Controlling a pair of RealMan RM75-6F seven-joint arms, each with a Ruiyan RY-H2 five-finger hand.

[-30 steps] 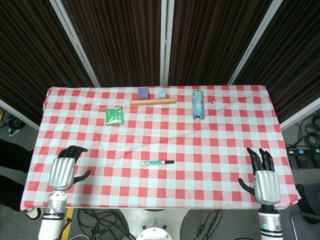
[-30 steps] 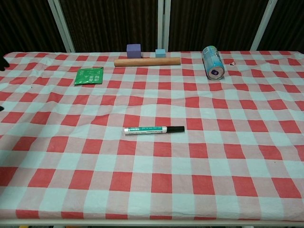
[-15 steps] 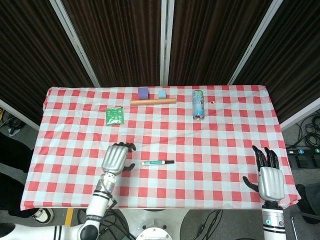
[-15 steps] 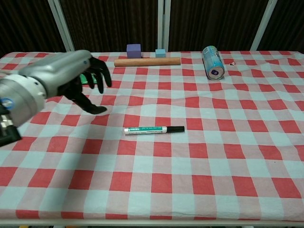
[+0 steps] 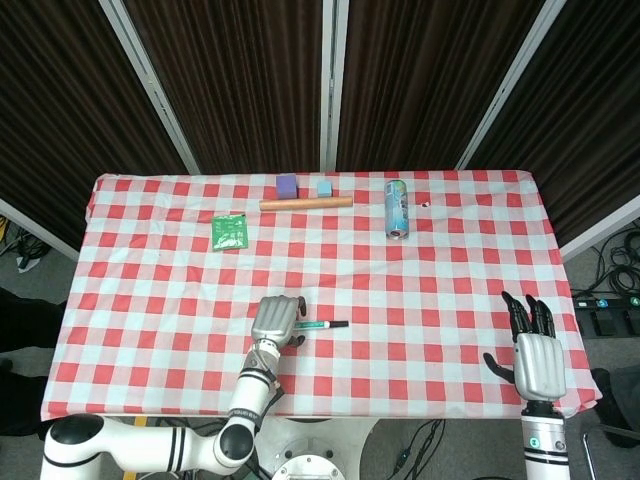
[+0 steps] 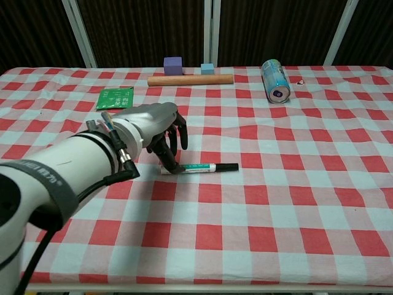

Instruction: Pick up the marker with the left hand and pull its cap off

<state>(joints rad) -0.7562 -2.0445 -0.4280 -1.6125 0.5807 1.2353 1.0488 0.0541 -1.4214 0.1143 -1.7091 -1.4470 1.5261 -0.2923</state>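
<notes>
The marker lies flat on the checked tablecloth, white and green, with its black cap pointing right. My left hand hangs over the marker's left end, fingers curled downward. Its dark fingertips reach the cloth at that end, with the thumb and fingers on either side of the barrel. The marker still rests on the table. My right hand is over the table's right front corner, fingers spread and holding nothing; only the head view shows it.
Along the far side lie a green packet, a wooden rod, a purple block, a small blue block and a tipped can. The table's front edge is close behind my left forearm.
My left hand has swept right from the table's left edge to the marker and come down over its left end. The marker has not moved. The right hand has barely shifted.
</notes>
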